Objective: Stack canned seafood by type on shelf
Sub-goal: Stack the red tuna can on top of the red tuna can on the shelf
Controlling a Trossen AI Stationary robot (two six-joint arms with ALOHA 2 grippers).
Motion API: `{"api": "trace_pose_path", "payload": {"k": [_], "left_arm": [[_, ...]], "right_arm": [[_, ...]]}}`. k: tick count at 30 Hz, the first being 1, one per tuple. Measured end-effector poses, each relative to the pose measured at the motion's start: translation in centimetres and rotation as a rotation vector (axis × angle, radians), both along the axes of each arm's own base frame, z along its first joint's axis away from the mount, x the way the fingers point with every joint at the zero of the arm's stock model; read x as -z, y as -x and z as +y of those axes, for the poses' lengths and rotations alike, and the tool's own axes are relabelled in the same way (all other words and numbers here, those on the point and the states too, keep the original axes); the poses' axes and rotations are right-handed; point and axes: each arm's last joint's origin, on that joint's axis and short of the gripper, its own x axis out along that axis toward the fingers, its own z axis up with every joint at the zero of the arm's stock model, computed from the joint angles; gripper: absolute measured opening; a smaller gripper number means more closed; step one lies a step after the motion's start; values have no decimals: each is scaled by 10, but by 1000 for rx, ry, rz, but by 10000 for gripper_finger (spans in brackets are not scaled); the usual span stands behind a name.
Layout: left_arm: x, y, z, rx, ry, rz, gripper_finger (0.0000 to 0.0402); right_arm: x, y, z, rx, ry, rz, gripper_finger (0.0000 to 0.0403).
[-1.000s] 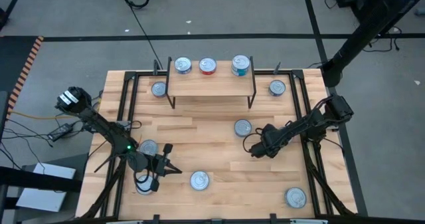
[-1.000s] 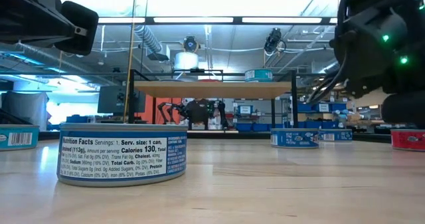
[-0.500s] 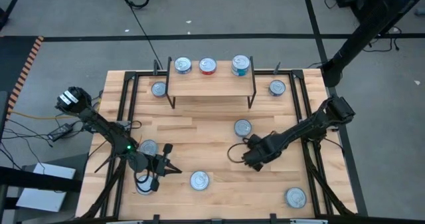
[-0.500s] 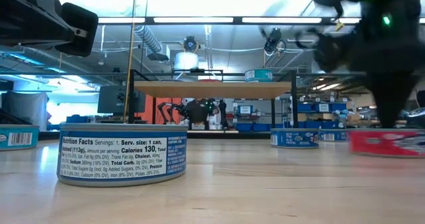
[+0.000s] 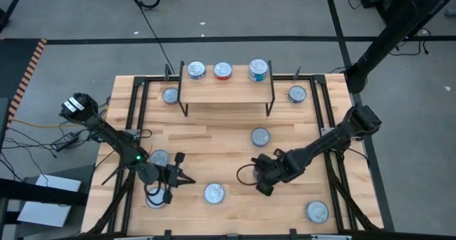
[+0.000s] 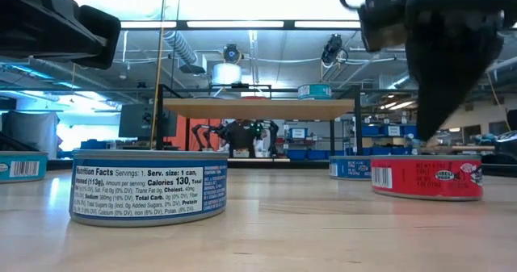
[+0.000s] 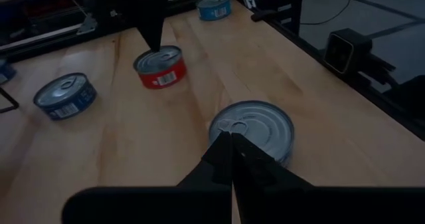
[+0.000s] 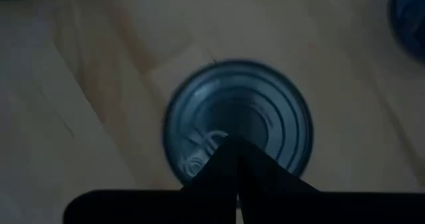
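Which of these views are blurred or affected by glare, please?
Right wrist view: the round silver-topped tin is soft and dim beyond the shut right hand. Low view: ceiling strip lights glare; the blue-labelled tin reads sharply. High view: evenly lit, light wood shelf crisp.

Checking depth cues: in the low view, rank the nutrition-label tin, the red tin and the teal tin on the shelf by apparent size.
1. Nutrition-label tin
2. Red tin
3. Teal tin
Nearness to the camera causes this; true sizes may match.
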Motion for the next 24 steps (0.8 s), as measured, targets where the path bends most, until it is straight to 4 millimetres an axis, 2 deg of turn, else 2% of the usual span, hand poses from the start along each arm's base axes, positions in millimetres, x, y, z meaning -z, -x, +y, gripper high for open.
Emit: {"api": "trace_pose_path", "payload": {"k": [5, 9, 13, 19, 24], "left_arm": [[0, -3, 5, -39, 17, 5, 2], [6, -10, 13, -105, -3, 27, 2], [13, -22, 21, -163, -9, 28, 2], [21, -39, 36, -200, -19, 5, 2], [21, -51, 57, -204, 20, 7, 2]], "right_arm": [[-22, -4, 8, -29, 55, -28, 7], [-28, -3, 10, -23, 89, -35, 7], [-23, 0, 7, -5, 119, -10, 7], [-16, 20, -6, 127, 255, 138, 7], [1, 29, -13, 175, 249, 185, 8]]}}
